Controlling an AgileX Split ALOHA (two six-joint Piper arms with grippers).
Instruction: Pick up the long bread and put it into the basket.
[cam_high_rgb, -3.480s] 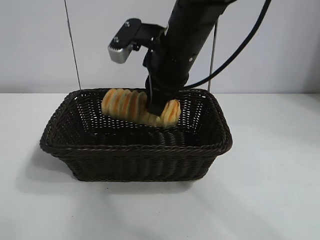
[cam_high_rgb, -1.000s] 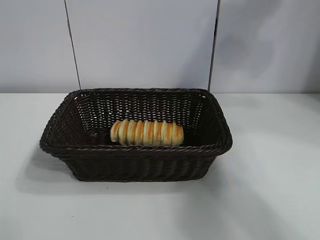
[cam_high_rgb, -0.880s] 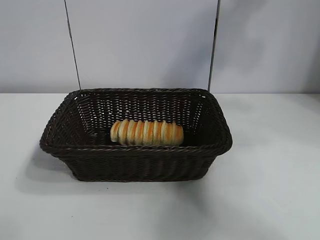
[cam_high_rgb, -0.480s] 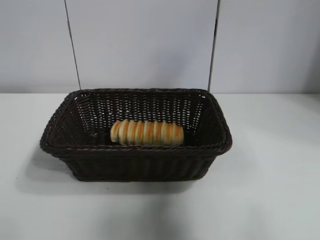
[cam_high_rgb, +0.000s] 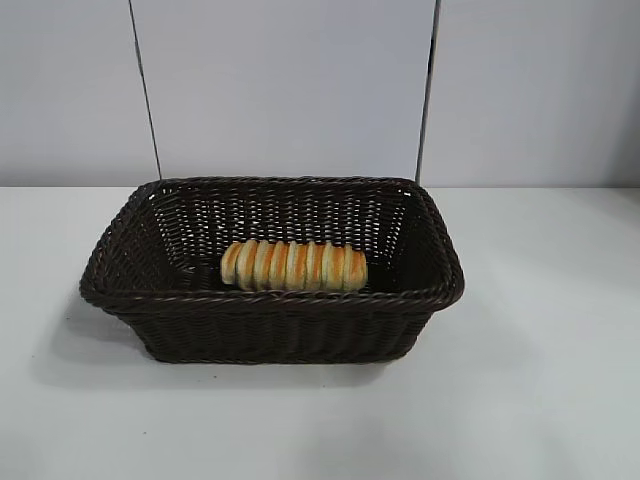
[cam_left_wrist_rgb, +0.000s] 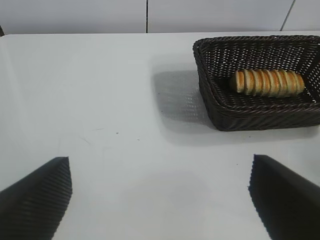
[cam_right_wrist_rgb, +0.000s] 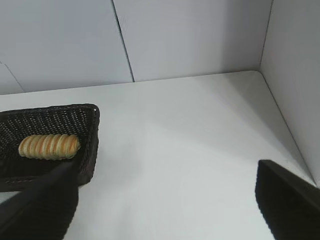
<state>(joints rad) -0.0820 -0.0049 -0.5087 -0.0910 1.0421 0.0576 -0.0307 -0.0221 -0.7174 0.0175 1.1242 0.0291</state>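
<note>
The elongated golden-yellow long bread with orange-brown crosswise ridges (cam_high_rgb: 294, 266) lies flat on the floor of the large rectangular dark brown woven wicker basket (cam_high_rgb: 270, 325), lengthwise along the basket's long side and nearer the front wall than the back one. Nothing touches the loaf. The basket stands on the plain white desk (cam_high_rgb: 540, 380), in front of a pale panelled wall.

Neither arm appears in the exterior view. The left hand (cam_left_wrist_rgb: 160, 200) is spread wide with nothing between its two dark fingers (cam_left_wrist_rgb: 37, 200); it hovers over bare desk, well apart from the basket. The right hand (cam_right_wrist_rgb: 170, 210) is likewise wide open and empty, its fingers (cam_right_wrist_rgb: 287, 200) above the desk, one of them seen just beside the basket's near corner, the loaf farther off.
</note>
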